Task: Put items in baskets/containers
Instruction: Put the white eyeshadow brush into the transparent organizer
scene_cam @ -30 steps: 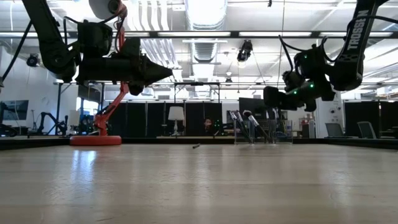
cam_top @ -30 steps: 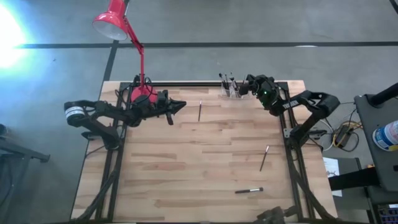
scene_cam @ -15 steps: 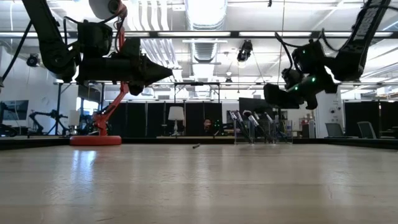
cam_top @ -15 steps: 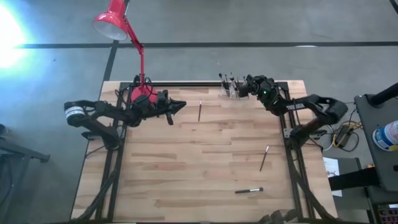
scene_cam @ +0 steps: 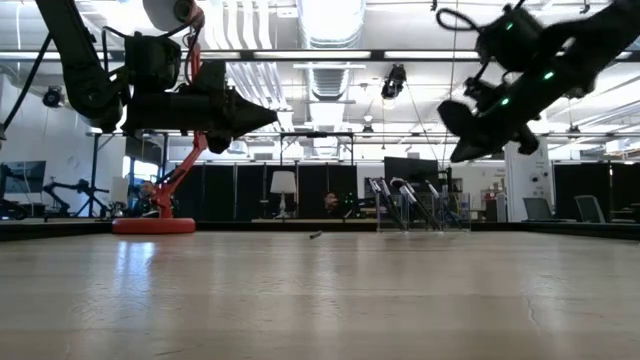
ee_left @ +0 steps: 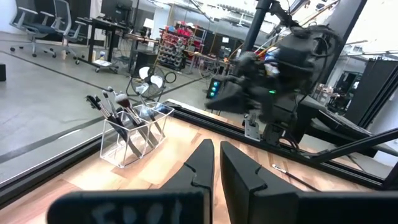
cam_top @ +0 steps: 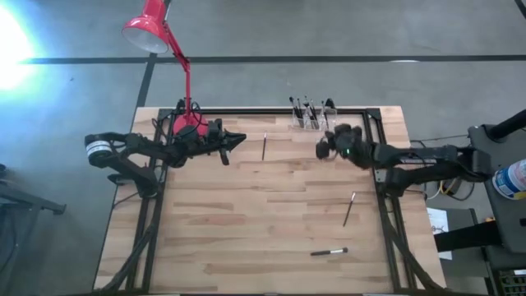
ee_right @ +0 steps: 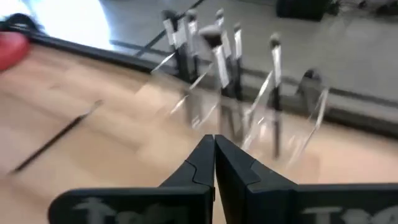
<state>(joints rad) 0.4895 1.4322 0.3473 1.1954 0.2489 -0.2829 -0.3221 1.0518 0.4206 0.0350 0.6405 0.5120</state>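
A small clear organiser stands at the table's far edge with several dark-handled brushes upright in it; it also shows in the right wrist view and the left wrist view. Three brushes lie flat on the wood: one near the far middle, one at the right and one near the front. My right gripper hangs shut and empty just in front of the organiser, above the table. My left gripper hovers shut and empty beside the lamp base, pointing right.
A red desk lamp stands on its base at the far left, its head reaching beyond the table. A dark frame rail runs along the far edge. Bare wood fills the middle and near left.
My right gripper has drawn back from the organiser toward the table's near edge and risen, with its arm stretching out flatter. The organiser and the brushes on the table have stayed where they were.
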